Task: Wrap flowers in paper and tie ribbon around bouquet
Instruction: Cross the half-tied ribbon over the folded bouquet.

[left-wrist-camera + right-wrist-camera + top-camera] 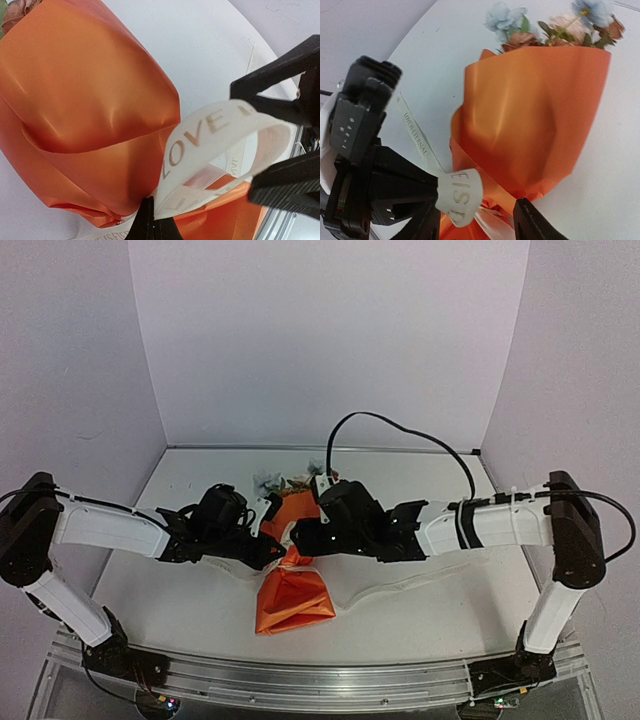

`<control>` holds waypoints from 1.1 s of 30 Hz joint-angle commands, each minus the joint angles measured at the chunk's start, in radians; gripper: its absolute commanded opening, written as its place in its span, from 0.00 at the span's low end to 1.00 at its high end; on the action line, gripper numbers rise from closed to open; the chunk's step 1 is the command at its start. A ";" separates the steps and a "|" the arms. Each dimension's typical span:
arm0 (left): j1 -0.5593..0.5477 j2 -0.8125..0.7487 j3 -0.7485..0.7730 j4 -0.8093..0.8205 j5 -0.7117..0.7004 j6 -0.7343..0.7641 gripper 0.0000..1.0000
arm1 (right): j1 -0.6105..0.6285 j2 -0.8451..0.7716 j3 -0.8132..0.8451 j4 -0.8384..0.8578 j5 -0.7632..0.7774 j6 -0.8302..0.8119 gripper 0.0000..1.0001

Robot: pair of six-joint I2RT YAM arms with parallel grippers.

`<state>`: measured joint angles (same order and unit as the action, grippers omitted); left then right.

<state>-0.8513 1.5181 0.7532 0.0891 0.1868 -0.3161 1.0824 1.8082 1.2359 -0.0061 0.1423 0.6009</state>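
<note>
**Left wrist view.** The left end effector (250,137) is pressed together on the ribbon (210,125). A printed cream loop rises from the waist of the paper (90,100) and runs in between the jaws. The orange wrap fills the left of the view and lies on the white surface (210,40). A black tip at the bottom edge touches the base of the loop. It is the tip of the left end effector's own closed jaws.

**Right wrist view.** The right end effector (477,215) stands spread and holds nothing; its one plain finger is clear of the ribbon. The bouquet (530,115) shows whole above the waist, with the cone closed. The flowers (555,22), blue, pink and rust, sit at its rim. The left end effector appears from outside, clamping a fold of ribbon just beside the waist. A printed length of ribbon lies flat on the surface beyond it.

**Top view.** The bouquet lies mid-surface between the arms, with the flower heads far and the flared paper skirt near. Both end effectors meet at the waist, nearly touching, and jaw state is not readable here. A faint pale ribbon tail trails right along the surface.

**Judgement.** Wrapping looks done, and the step in hand is the tie. The ribbon is at the waist, but no closed knot is visible. The next move likely calls for the right end effector to take the loop or the free tail. It would then pull against the left's hold without dragging the cone or loosening the wrap.
</note>
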 commanded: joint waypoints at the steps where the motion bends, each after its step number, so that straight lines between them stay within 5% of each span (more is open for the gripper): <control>1: -0.007 -0.008 0.025 0.048 -0.058 0.007 0.00 | -0.008 -0.171 -0.088 -0.144 0.184 0.155 0.70; 7: -0.012 -0.028 0.030 0.031 -0.063 0.037 0.00 | -0.026 -0.317 -0.222 -0.377 0.267 0.425 0.75; 15: -0.014 -0.055 0.025 0.026 -0.066 0.047 0.00 | -0.118 -0.339 -0.409 -0.516 0.117 0.790 0.69; 33: -0.014 -0.062 0.028 0.007 -0.048 0.054 0.00 | -0.321 -0.259 -0.519 -0.329 0.005 0.802 0.62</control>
<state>-0.8616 1.4834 0.7532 0.0874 0.1358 -0.2836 0.7797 1.5073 0.7461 -0.4223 0.1933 1.3697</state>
